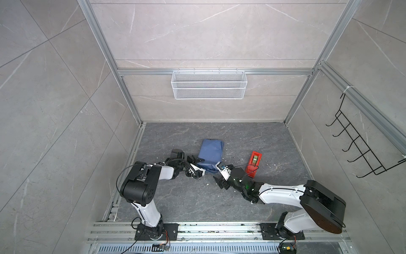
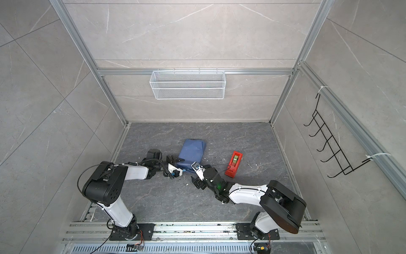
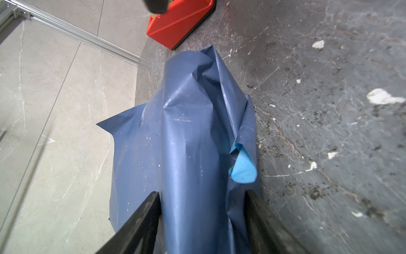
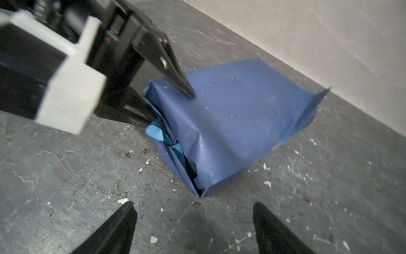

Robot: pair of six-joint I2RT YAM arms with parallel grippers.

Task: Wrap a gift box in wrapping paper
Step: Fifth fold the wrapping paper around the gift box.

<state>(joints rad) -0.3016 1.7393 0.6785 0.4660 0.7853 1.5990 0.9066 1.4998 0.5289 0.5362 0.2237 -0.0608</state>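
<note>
Wrapping paper (image 1: 210, 155): dark matte blue face outward, creased, folded round a cuboid form that lies flat near the middle of the tabletop (image 1: 175, 204), long axis roughly 12 to 6 o'clock. The gift box itself is covered from sight. The bundle's 6 o'clock end is loosely tucked, with a curl of the light-blue inner face showing. Left pincer (image 3: 202, 193): at the bundle's 8 o'clock, one finger on top and one low at that end, pinching the paper between them. Right pincer (image 4: 194, 204): at the bundle's 5 o'clock, just clear of the paper, fingers spread wide over bare tabletop. Red tape dispenser (image 1: 253, 163): at 3 o'clock, apart from the bundle. White flecks: scattered over the tabletop. White mesh basket (image 1: 208, 84): on the back wall, 12 o'clock.
</note>
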